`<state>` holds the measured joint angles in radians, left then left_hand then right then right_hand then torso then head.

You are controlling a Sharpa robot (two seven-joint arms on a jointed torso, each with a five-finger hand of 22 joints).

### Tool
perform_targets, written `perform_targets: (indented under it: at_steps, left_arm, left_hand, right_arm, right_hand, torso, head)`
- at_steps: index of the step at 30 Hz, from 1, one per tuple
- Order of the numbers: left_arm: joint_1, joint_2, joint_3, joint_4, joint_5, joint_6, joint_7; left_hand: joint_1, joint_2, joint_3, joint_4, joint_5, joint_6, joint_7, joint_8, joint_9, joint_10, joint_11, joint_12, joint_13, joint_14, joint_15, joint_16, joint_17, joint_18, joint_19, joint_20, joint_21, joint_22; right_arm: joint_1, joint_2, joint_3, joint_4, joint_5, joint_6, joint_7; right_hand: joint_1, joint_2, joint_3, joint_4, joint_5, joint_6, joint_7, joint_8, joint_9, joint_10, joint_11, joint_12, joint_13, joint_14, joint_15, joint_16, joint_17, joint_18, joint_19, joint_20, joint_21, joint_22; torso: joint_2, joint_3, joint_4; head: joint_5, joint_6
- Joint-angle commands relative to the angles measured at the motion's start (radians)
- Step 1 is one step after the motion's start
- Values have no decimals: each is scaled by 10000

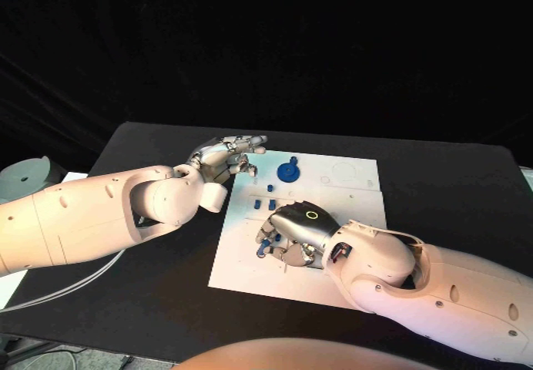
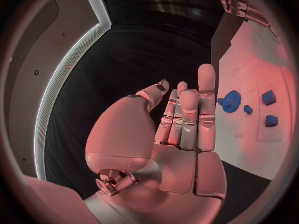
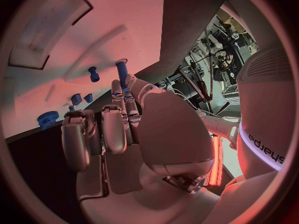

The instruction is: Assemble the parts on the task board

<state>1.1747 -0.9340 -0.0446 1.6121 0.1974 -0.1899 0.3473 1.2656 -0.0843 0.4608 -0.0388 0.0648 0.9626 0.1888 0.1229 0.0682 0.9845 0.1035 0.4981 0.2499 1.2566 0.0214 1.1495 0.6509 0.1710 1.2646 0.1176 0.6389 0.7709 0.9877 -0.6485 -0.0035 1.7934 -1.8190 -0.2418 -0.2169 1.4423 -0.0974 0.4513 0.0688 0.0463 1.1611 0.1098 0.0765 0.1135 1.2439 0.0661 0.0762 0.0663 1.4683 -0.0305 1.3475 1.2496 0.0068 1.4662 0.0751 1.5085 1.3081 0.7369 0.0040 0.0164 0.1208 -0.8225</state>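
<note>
The white task board (image 1: 333,181) lies in the middle of the black table. A blue gear (image 1: 289,171) sits near its far edge, and two small blue blocks (image 1: 264,204) lie just nearer than it. My right hand (image 1: 294,230) hovers over the board's left half. Its fingertips pinch a blue peg (image 3: 122,74), with a second blue peg (image 3: 93,74) on the board beyond. My left hand (image 1: 230,158) hovers at the board's far left corner, fingers extended and holding nothing. In the left wrist view the left hand (image 2: 187,129) has the blue gear (image 2: 231,101) just to the right of its fingers.
A grey object (image 1: 28,176) stands off the table's left side, and a white cable (image 1: 78,281) loops beneath my left arm. Bare black table (image 1: 444,181) stretches to the right of the board.
</note>
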Motion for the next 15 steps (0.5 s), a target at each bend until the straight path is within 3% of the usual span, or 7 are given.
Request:
perform_targets:
  at_steps: [1,8,15]
  left_arm:
    - [2,18,6,1,-39,204,49]
    - [2,11,6,-10,-39,200,46]
    - [2,11,6,-1,-39,208,39]
  left_hand:
    - [18,88,1,-30,38,-64,8,53,15,-60,24,25,12,-73,-12,49,-10,104,-49,-6,-56,-10]
    - [18,88,1,-30,38,-64,8,53,15,-60,24,25,12,-73,-12,49,-10,104,-49,-6,-56,-10]
    - [18,88,1,-30,38,-64,8,53,15,-60,24,25,12,-73,-12,49,-10,104,-49,-6,-56,-10]
  right_arm:
    - [-34,40,-10,-16,-201,128,94]
    - [-48,70,-12,-25,-218,204,102]
    - [-51,117,-12,-126,-415,721,-189]
  right_hand:
    - [85,49,49,-45,37,19,85,30,12,183,-128,-27,10,501,20,-14,1,138,738,-2,-3,1827]
    - [86,51,51,-47,38,19,86,29,12,184,-127,-29,10,501,21,-14,0,139,738,-2,-4,1826]
    - [88,54,56,-53,37,21,90,28,13,187,-125,-32,11,500,23,-14,-1,138,739,0,-2,1829]
  torso:
    - [-2,-3,4]
    - [1,-6,-5]
    - [-2,-10,-3]
  head:
    - [14,-18]
    - [30,-38]
    - [19,-37]
